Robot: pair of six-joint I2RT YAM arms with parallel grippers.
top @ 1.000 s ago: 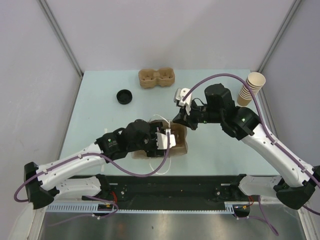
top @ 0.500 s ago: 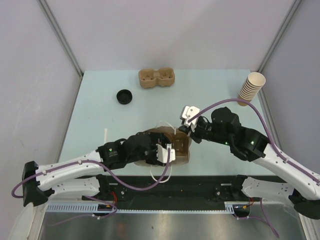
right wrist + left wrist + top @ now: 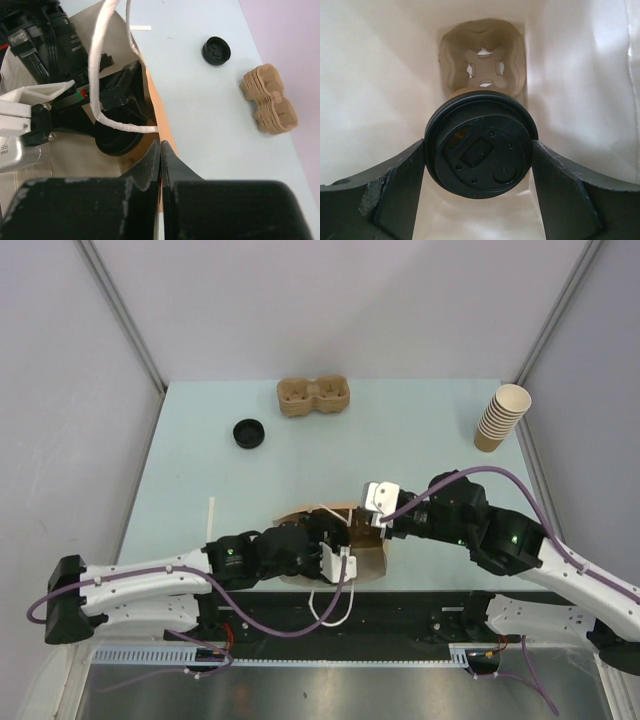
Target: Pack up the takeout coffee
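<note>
In the left wrist view my left gripper [image 3: 479, 146] is deep inside a brown paper bag [image 3: 580, 75], holding the round black lid [image 3: 470, 120] of the takeout coffee. The tan cup under the lid is hidden. A brown pulp tray [image 3: 482, 57] lies at the bag's bottom beyond the lid. In the top view the left gripper [image 3: 335, 555] reaches into the bag [image 3: 368, 562] near the table's front edge. My right gripper [image 3: 161, 150] is shut on the bag's rim [image 3: 162, 117], also in the top view [image 3: 376, 522]. The lid shows inside the bag [image 3: 117, 145].
A loose black lid [image 3: 248, 432] lies at the back left. A stack of pulp trays [image 3: 314, 397] sits at the back centre. A tall stack of tan cups [image 3: 500, 418] stands at the back right. A white strip [image 3: 211, 515] lies left of the bag.
Both arms and the bag have moved toward the table's near edge. The right gripper stayed at the bag's rim. The left gripper sits deeper in the bag.
</note>
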